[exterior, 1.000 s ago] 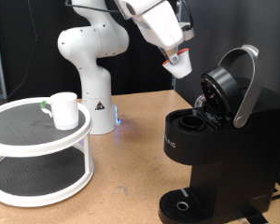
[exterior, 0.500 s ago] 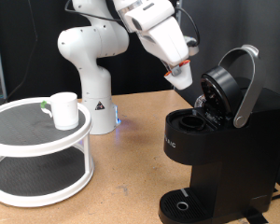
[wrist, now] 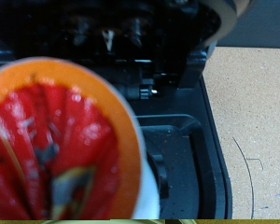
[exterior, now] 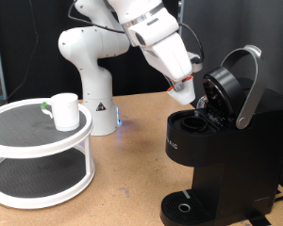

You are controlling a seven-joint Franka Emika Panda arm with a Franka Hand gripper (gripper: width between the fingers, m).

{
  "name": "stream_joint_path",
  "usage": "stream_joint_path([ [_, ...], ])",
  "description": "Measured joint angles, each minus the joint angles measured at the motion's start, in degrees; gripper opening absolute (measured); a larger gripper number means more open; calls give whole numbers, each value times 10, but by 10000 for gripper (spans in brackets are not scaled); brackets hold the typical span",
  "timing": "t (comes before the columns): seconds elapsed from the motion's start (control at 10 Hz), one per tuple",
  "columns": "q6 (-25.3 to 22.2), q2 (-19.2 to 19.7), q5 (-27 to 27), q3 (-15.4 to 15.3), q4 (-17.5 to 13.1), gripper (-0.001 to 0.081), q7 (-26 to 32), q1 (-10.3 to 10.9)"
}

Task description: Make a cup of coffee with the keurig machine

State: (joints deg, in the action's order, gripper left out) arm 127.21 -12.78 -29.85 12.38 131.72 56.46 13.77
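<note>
Dark curtains hang behind a brown wooden surface [exterior: 123, 160], and from where I stand the keurig machine [exterior: 222, 155] occupies its right edge in the exterior view, black and boxy, with its silver-rimmed lid [exterior: 238, 87] swung up and back. That lifted lid leaves the brewing chamber [exterior: 193, 122] open from above, which looks like the reason the arm has come in at a slant from the upper left.

At the arm's tip, the gripper [exterior: 184, 91] sits just above and beside the open chamber, close to the raised lid. Its fingers are clamped on a small white pod [exterior: 185, 92] with a red-orange top. The wrist view confirms this: the pod's [wrist: 61, 140] foil fills the lower left of the picture, with the machine's dark chamber [wrist: 173, 154] directly beyond it, so the pod seems lined up for the opening but not yet seated in it.

Well apart, near the surface's left edge, a white two-tier round stand [exterior: 40, 155] carries the cup [exterior: 64, 110] on its upper tier, upright. It is nowhere near the drip tray [exterior: 184, 205] at the machine's base, which holds nothing. The white robot base [exterior: 90, 71] stands at the back edge between stand and machine.
</note>
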Motion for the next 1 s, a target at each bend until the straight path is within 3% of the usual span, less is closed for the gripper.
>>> stream_joint_path([
  [1.0,39,25,-7,-30,6,80,-4,4],
])
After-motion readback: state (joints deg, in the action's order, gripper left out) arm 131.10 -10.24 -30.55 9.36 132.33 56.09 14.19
